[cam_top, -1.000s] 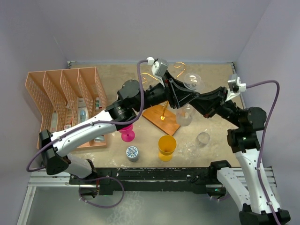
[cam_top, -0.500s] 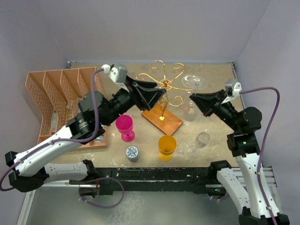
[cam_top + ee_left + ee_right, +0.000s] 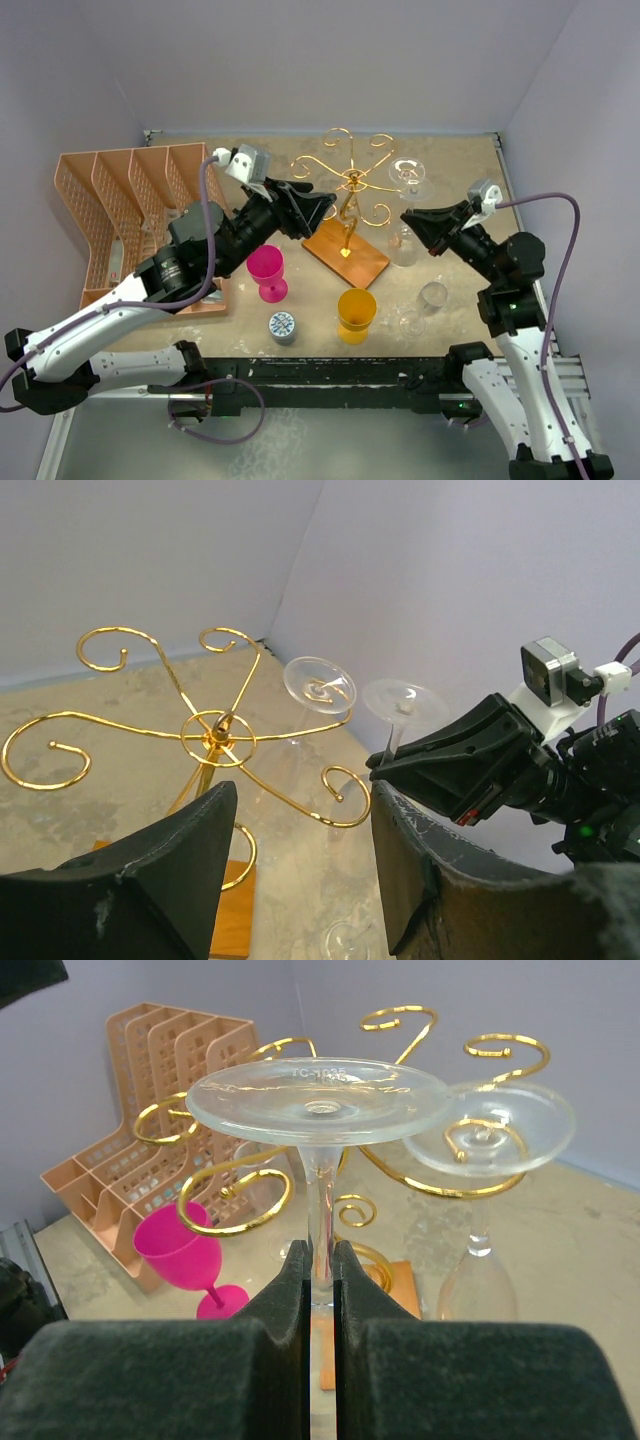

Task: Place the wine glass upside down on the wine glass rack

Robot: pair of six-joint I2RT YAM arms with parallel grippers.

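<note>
**Right end effector [image 3: 320, 1252] holding the inverted wine glass [image 3: 320, 1100] beside the wine glass rack [image 3: 217, 738].**

The right end effector is clamped tight on the stem with the foot uppermost. The glass sits just short of the scroll arms on the rack's right side, close beside a second glass [image 3: 490, 1125] already hung there. The step probably calls for keeping the stem vertical and sliding it sideways into a free curl, so that the foot rides above the wire and clear of the hung glass. The grip should loosen only once the wire bears the foot. The left end effector [image 3: 300, 792] stands wide and empty on the rack's opposite side. Faint raised characters on the held foot seem to read "TC-1035"; no other writing is legible.
</note>
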